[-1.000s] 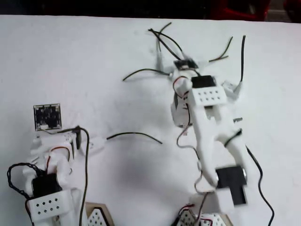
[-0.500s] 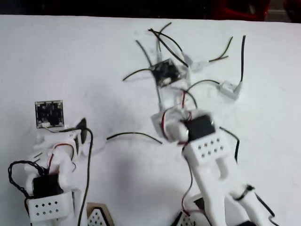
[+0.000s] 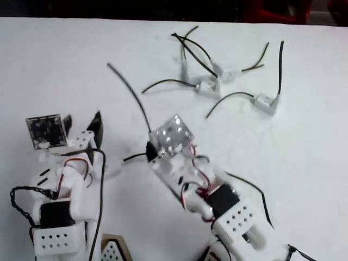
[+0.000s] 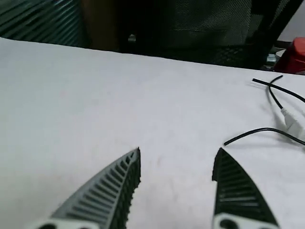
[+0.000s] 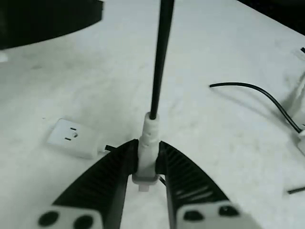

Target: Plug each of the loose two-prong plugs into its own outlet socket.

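Right gripper (image 5: 147, 145): we are seeing it closed narrow on the plug (image 5: 146, 164), its black ribbed jaws pinching the white body from both sides.
Plug: it is hanging near the socket (image 5: 72, 137) and appears to be held off the table (image 5: 228, 157).
Long axis: the plug is lying along the gripper's own line, with the cord (image 5: 159, 62) running out past the fingertips. The prong end is pointing back toward the wrist, and we cannot tell the prongs apart.
Socket: it is lying flat on the table with its two slots facing up, off to the side of the plug, toward the left arm. Its thin black lead is leaving the end nearest the plug.
Left gripper (image 4: 176, 164): it is standing wide with nothing between the jaws, near the socket on the side away from the plug.
Coming move: we are judging that the plug needs turning so its prong end faces the slots, then carrying sideways over the socket. The open gripper looks near enough to steady the block.
Materials: the plug is hard white plastic, blocky, with a tapered collar. The cord is stiff and black and is holding a straight line. The socket is a smooth white block with rounded corners. The table is matte white and faintly scuffed.
Spares (image 3: 209, 86): white connectors with black cords are lying well apart from the socket.
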`<act>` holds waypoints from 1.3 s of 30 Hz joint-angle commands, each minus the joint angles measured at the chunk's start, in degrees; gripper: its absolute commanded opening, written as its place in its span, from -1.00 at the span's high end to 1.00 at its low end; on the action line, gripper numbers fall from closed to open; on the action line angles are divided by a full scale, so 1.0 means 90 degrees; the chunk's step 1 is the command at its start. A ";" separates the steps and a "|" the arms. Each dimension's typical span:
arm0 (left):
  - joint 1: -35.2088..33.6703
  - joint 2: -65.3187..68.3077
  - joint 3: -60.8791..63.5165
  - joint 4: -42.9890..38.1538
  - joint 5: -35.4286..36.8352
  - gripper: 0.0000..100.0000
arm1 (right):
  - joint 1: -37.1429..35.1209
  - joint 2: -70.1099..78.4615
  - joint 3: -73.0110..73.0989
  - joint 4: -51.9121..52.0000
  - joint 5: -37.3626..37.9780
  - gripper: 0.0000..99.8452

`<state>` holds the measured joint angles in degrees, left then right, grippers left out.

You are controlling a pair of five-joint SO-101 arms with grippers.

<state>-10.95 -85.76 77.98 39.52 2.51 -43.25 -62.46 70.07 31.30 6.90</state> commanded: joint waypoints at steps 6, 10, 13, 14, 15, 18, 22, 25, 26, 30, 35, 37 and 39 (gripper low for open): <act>0.1822 -0.0073 -0.0615 0.0010 -0.0606 0.50 | -0.0405 -0.0767 0.0410 -0.0220 -0.0010 0.97; 0.2535 -0.0083 -0.1035 0.0674 -0.0889 0.50 | -0.0386 -0.0747 0.0469 -0.0220 -0.0010 0.97; 0.3004 -0.0083 -0.1387 0.1260 -0.0996 0.50 | -0.0366 -0.0747 0.0479 -0.0220 -0.0010 0.97; 0.3199 -0.0083 -0.1455 0.1397 -0.1153 0.50 | -0.0366 -0.0757 0.0479 -0.0210 -0.0010 0.97; 0.3385 -0.0083 -0.1495 0.1514 -0.1299 0.50 | -0.0366 -0.0777 0.0479 -0.0210 -0.0010 0.97; 0.3697 -0.0083 -0.1485 0.1661 -0.1514 0.50 | -0.0366 -0.0786 0.0479 -0.0200 -0.0010 0.97; 0.3560 -0.0073 -0.1436 0.1641 -0.1553 0.50 | -0.0249 -0.0796 0.0479 0.0005 -0.0010 0.97; 0.2857 -0.0044 -0.1573 0.1641 -0.1553 0.50 | 0.0298 -0.0796 0.0459 -0.0044 -0.0010 0.97; 0.2545 -0.0034 -0.1621 0.1661 -0.1563 0.50 | 0.0513 -0.0796 0.0449 -0.0073 -0.0020 0.97; 0.1763 0.0171 -0.1895 0.2247 -0.2471 0.50 | 0.1421 -0.0737 0.0440 -0.0425 -0.0420 0.97; 0.1236 0.1538 -0.2618 0.3077 -0.3468 0.46 | 0.2291 -0.0728 0.0459 -0.0835 -0.0791 0.97; 0.1040 0.2281 -0.3009 0.3429 -0.3878 0.38 | 0.2564 -0.0728 0.0469 -0.0972 -0.0977 0.97; 0.0894 0.3023 -0.3419 0.3819 -0.4288 0.33 | 0.2759 -0.0728 0.0469 -0.1079 -0.1094 0.97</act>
<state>0.22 -71.43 56.35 68.00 -29.23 -21.10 -68.53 74.81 23.65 -1.36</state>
